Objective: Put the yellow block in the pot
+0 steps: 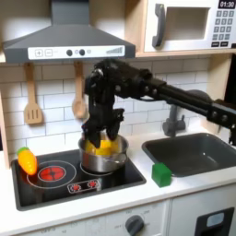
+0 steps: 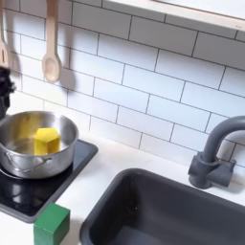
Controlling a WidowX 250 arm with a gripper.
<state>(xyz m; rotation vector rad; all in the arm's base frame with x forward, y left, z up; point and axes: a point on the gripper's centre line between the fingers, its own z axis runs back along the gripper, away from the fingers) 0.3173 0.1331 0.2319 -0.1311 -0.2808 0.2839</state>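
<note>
A: Going left to right across the first exterior view, what is there, counted?

B: One wooden spatula (image 1: 33, 104) hangs on the tiled wall. Below it, one orange-yellow toy vegetable (image 1: 28, 161) lies at the stove's (image 1: 55, 184) 9 o'clock edge. Then one steel pot (image 1: 103, 157) sits on the stove's right burner, one green cube (image 1: 162, 173) rests on the counter (image 1: 184, 189) at about 4 o'clock from the pot, and one dark sink (image 1: 192, 152) with one faucet (image 1: 173, 120) lies farthest right.

A: And the yellow block?

B: One only. In the second exterior view the yellow block (image 2: 46, 141) lies inside the pot (image 2: 36, 144), on its floor, slightly toward 3 o'clock from the centre. A wooden spoon (image 2: 52, 43) hangs on the wall at 12 o'clock from the pot.

A: How is the arm posed?

B: It reaches in from the first exterior view's right, runs across above the sink, bends down at the wrist, and the gripper (image 1: 101, 136) points down over the pot's rim at about 12 o'clock.

A: The jaws?

B: Well parted, nothing between them, and apart from the block.
</note>
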